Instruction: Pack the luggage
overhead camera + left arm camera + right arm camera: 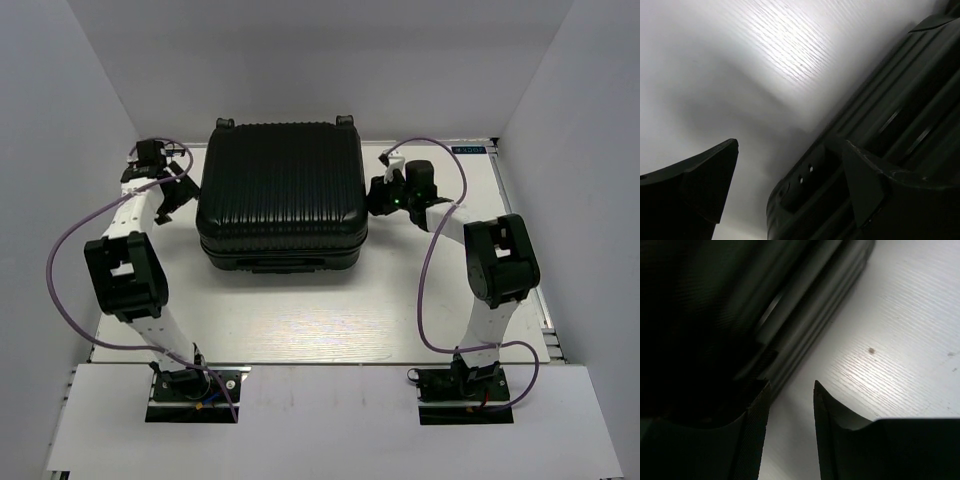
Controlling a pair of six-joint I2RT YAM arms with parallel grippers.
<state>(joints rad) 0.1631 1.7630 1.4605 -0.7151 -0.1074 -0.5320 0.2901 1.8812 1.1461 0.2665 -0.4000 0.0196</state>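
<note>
- The white table [300,320] carries everything.
- The luggage [280,190] lies closed and flat, mid-table toward the back. Its ribbed hard shell looks stiff, slick and probably heavy, so the seam edge or side recess should give better purchase than the broad faces.
- The left gripper [790,150] is spread wide at the case's left side, empty.
- The right gripper [791,390] is narrowly parted beside the right side, empty.

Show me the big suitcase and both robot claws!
luggage [280,190]: top view, middle of ribbed shell.
left gripper [789,144]: left wrist view, between its fingertips.
right gripper [790,384]: right wrist view, between its fingertips.
</note>
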